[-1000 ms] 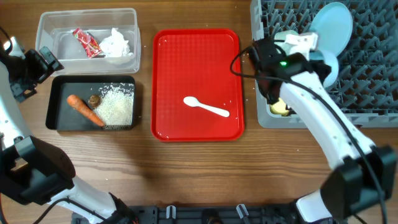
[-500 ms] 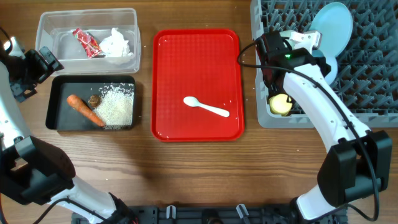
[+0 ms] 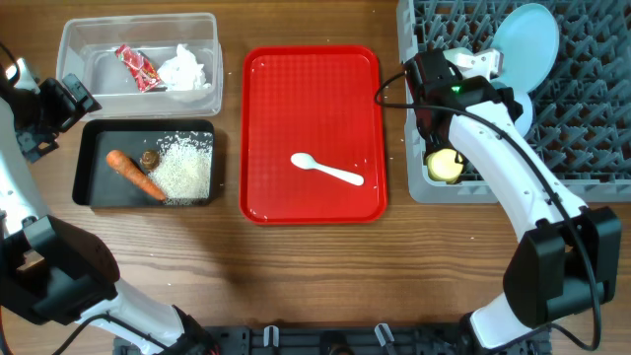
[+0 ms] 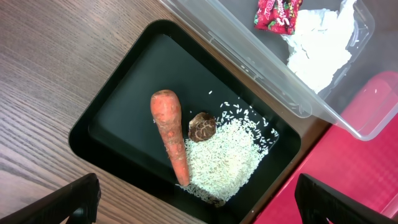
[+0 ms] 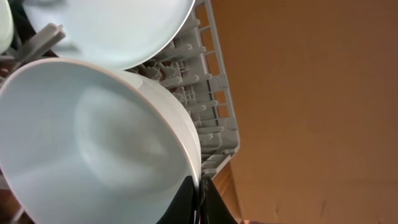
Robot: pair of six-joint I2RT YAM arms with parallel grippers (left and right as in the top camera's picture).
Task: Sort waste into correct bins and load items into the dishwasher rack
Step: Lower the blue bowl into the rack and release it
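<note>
The wood-grain table [image 3: 315, 266] carries a grey plastic rack [image 3: 592, 128] of upright pegs in the upper right of the overhead view. At centre lies a flat red tray [image 3: 296, 99] with a fine dimpled texture. At upper left is a clear rectangular tub [image 3: 99, 71], and just below it sits a shallow black tray [image 3: 94, 182].

A round pale-blue plate [image 3: 527, 35] stands on edge among the pegs. The right wrist view shows a smooth pale bowl [image 5: 93, 143] tipped on its side below the plate, its hollow facing the camera. The right gripper [image 5: 200, 199] has its dark fingers almost together, pinching the bowl's rim.

The orange carrot [image 4: 169, 134] lies in the black tray. In the left wrist view its thick end points up-frame and its tip down-frame. The white plastic spoon [image 3: 325, 170] lies on the red tray, its scoop to the left and its handle running to the lower right.

A crumpled white tissue [image 4: 323, 43] and a shiny red wrapper [image 4: 278, 12] lie in the tub. Loose white rice [image 4: 227, 152] spreads beside the carrot. A yellow cup [image 3: 444, 165] sits in the rack's near left corner. A wrinkled brown morsel [image 4: 202, 126] touches the carrot and the rice.

The left gripper [image 4: 199, 208] hangs above the black tray, its fingers spread wide and holding nothing.
</note>
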